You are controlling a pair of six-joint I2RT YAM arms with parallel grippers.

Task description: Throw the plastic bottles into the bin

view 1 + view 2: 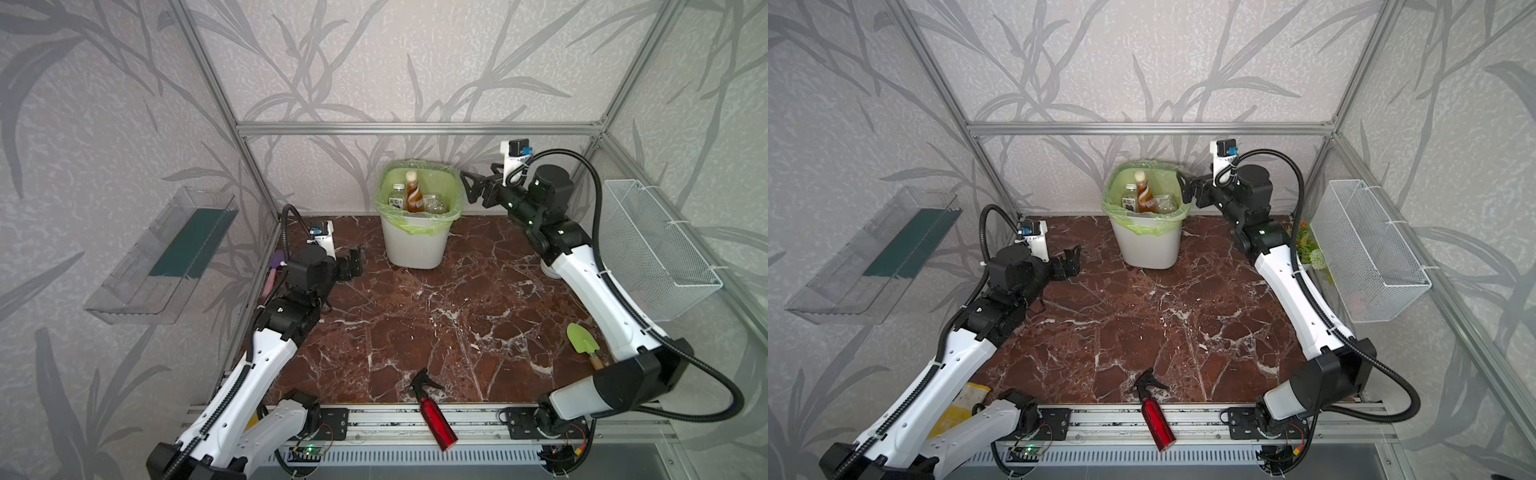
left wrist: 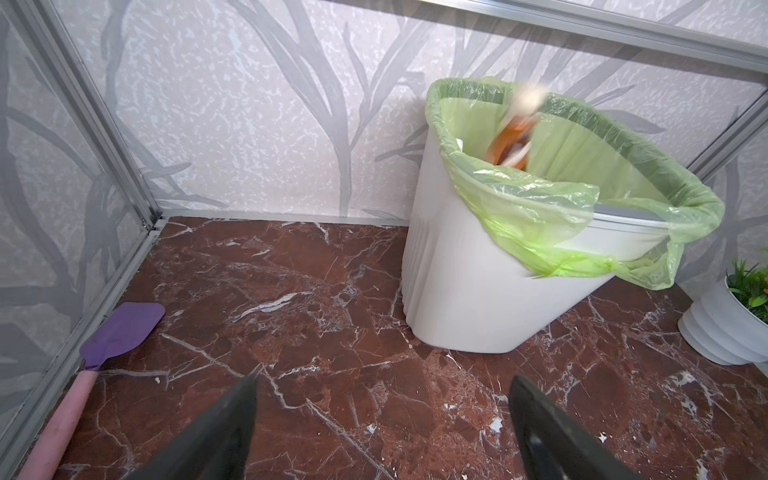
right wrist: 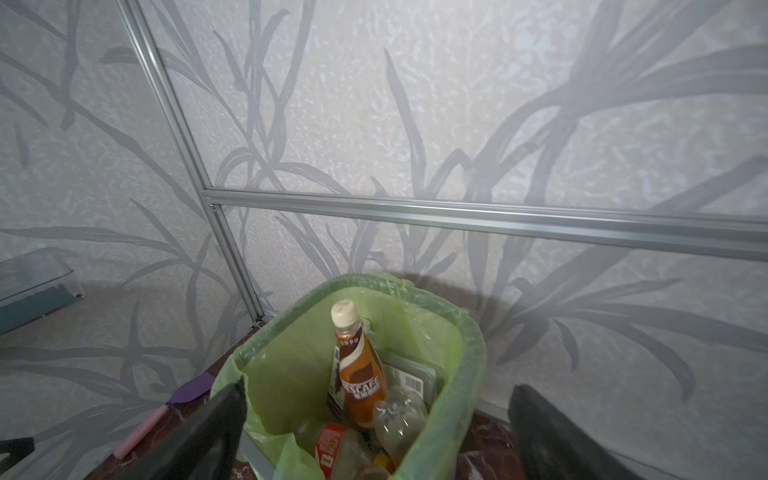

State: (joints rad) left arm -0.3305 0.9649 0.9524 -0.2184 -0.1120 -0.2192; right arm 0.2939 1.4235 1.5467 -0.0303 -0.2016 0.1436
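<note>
Clear plastic is forming the wall shelf (image 1: 166, 257) that is hanging on the left wall. Below it, at the far left edge of the red-brown marble tabletop (image 1: 415, 332), a purple silicone spatula with a pink handle (image 2: 120, 332) is lying flat along the frame. Just right of it the left gripper (image 1: 351, 266) is hovering low over the table, its jaws standing wide apart with nothing between them.

At the far middle the white squarish plastic bin lined with a light-green bag (image 1: 415, 245) is standing against the back wall. The plastic bottles are sitting inside it: a brown coffee-label bottle with a cream cap (image 3: 360, 386) is leaning upright, a white-label bottle (image 1: 397, 199) is standing to its left, and a clear crumpled bottle (image 3: 399, 419) and a red-label bottle (image 3: 330, 451) are lying lower down. At the near edge a red metallic spray bottle with a black trigger (image 1: 432, 411) is lying across the rail.

The right gripper (image 1: 471, 188) is hanging just beside the bin's right rim, jaws spread and empty. Farther right a green trowel (image 1: 582, 338) is lying flat, a white ribbed flower pot (image 2: 719, 332) is standing, and a white wire-mesh basket (image 1: 652, 249) is hanging on the right wall.
</note>
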